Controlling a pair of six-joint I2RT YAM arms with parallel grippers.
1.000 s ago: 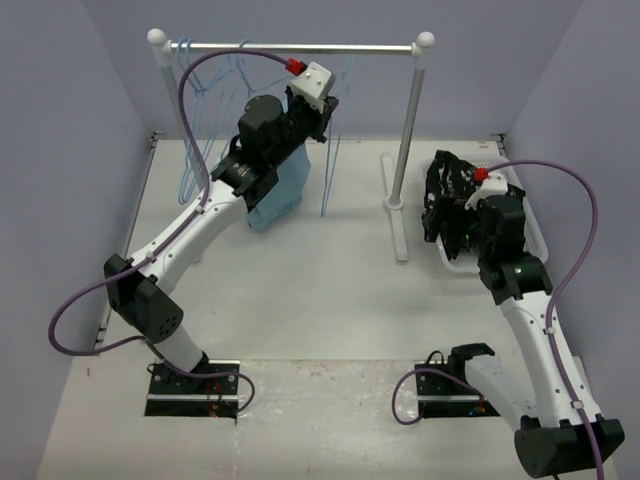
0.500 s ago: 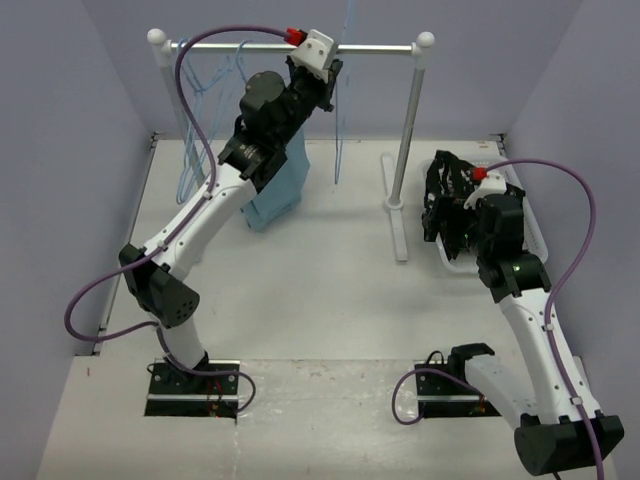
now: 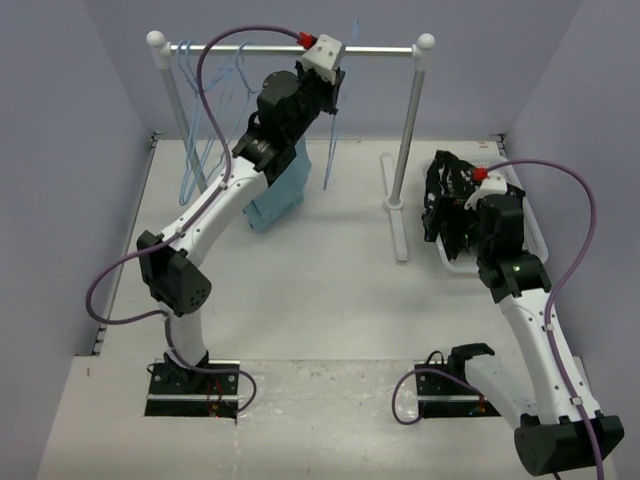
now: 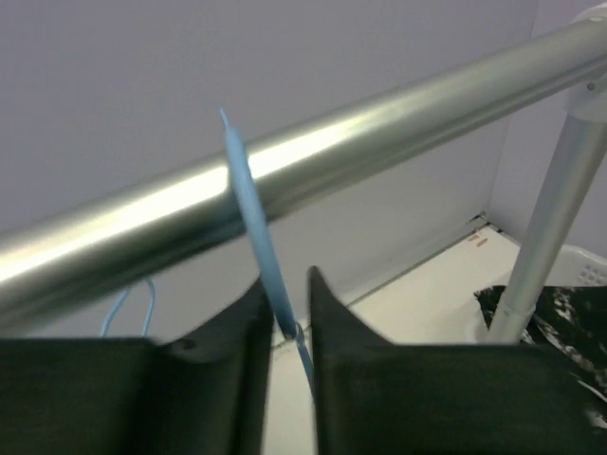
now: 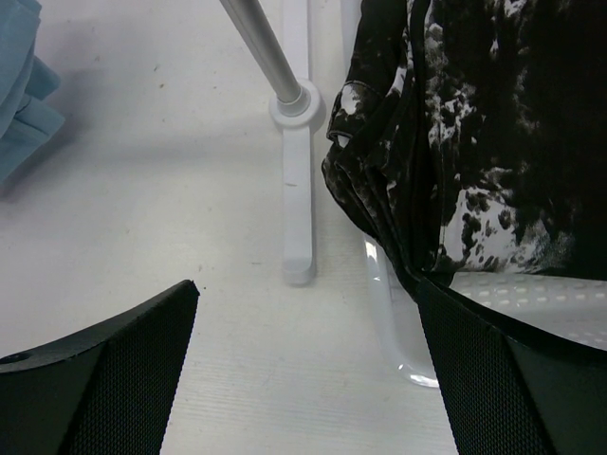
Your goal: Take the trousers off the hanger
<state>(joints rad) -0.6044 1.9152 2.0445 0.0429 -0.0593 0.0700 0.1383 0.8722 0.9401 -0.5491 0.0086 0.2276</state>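
Bunched speckled black trousers (image 5: 455, 142), well apart from light-blue hanger (image 4: 254, 209)

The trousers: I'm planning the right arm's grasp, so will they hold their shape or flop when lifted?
Probably floppy: the trousers lie crumpled in soft folds, draped over the edge of the basket. Likely light for their bulk, since the fabric looks thin. A single pinch may lift only one fold, leaving the rest to trail and perhaps catch on that edge.

Nothing here can be read: no word, number, label or brand mark shows on anything in view. The white blotches on the trousers (image 5: 474, 190) are a speckled pattern, not lettering. The hanger (image 4: 256, 218) is plain blue wire. The dark base plates (image 3: 193, 385) under the arms carry specks too small to make out.
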